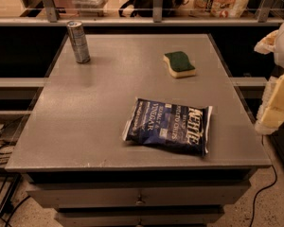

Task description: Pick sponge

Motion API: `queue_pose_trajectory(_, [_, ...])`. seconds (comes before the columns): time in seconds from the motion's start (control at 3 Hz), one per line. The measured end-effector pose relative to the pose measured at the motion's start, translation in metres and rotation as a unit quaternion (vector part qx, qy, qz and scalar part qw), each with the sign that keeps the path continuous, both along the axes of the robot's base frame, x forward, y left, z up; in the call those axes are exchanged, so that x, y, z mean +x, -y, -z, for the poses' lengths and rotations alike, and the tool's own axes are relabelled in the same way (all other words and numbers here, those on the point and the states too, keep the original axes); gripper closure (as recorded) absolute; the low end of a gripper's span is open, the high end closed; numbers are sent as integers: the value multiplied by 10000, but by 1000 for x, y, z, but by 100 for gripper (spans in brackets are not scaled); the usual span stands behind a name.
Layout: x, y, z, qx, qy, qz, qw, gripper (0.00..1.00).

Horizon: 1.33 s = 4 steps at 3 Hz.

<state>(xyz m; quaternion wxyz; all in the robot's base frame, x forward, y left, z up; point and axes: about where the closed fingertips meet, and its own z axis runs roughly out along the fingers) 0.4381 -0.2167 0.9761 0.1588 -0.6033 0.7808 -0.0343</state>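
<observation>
Upper right of centre on the flat, matte grey counter (85,126): the sponge (179,63), small and wavy-sided, dark green scouring top over pale yellow foam. Below it, a crinkled, glossy dark blue chip bag (168,126). Upper left, an upright cylindrical metal can (78,41). At the right edge of the frame, the tool (277,108), blocky and pale yellow, well apart from the sponge; cannot tell how far open, but holding nothing.
</observation>
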Motion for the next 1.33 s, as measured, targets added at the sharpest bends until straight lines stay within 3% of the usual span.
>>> queue_pose_trajectory(0.33, [0,0,0,0,0,0,10000,0])
queue_pose_trajectory(0.67, [5,0,0,252,47,-17,9997,0])
queue_pose_trajectory(1.0, [25,-6,-3,870,300,-119,9957,0])
queue_pose_trajectory(1.33, [58,-18,3,1500,534,32,9872,0])
